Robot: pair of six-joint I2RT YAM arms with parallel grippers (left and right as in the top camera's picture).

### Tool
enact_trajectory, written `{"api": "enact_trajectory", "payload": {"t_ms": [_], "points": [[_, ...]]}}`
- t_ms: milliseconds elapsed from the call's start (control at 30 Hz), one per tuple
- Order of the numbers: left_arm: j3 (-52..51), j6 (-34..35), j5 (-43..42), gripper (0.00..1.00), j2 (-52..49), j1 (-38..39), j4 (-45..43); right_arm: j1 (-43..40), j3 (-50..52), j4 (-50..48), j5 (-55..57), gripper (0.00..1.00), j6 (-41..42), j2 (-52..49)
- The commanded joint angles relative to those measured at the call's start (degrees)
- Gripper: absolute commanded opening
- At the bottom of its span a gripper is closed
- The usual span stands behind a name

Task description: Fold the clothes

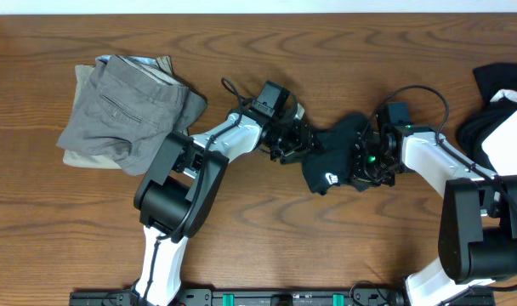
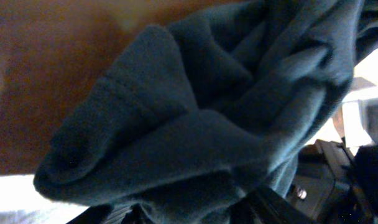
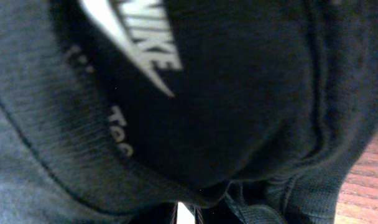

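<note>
The black T-shirt [image 1: 331,153] is bunched up at the middle of the table, its white neck label [image 1: 332,178] facing up. My left gripper [image 1: 297,144] is at the shirt's left edge. In the left wrist view the crumpled shirt [image 2: 207,106] fills the frame, and the dark fingers [image 2: 261,203] stand apart with cloth between them. My right gripper [image 1: 366,161] is at the shirt's right side, shut on it. In the right wrist view the shirt [image 3: 251,106], with its collar and label [image 3: 145,43], hangs right over the jaws.
Grey trousers [image 1: 131,110] lie folded at the left on a khaki piece [image 1: 80,157]. A heap of black and white garments [image 1: 501,110] sits at the right edge. The wooden table [image 1: 267,238] shows bare in front of the arms.
</note>
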State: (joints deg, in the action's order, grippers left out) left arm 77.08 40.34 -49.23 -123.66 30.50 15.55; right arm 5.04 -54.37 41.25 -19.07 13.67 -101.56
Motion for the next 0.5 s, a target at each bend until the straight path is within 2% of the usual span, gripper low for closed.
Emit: {"api": "enact_trajectory", "payload": {"t_ms": [0,133,333,467], "points": [[-1.49,1.53,1.22,0.62,-1.97,0.72,6.75,-0.26,0.39,-0.24,0.61,0.1,0.9,-0.33],[-1.73,1.6,3.26,0.66,-1.97,0.7,12.74,-0.26,0.37,-0.24,0.35,0.1,0.9,-0.33],[-1.86,1.27,5.25,0.67,-1.81,-0.83,12.61,-0.26,0.37,-1.18,-4.92,0.11,-1.46,-0.17],[-1.86,-1.07,5.33,0.71,-1.62,-3.54,10.45,-0.76,0.07,-1.31,-7.19,0.14,-2.58,2.12]]}}
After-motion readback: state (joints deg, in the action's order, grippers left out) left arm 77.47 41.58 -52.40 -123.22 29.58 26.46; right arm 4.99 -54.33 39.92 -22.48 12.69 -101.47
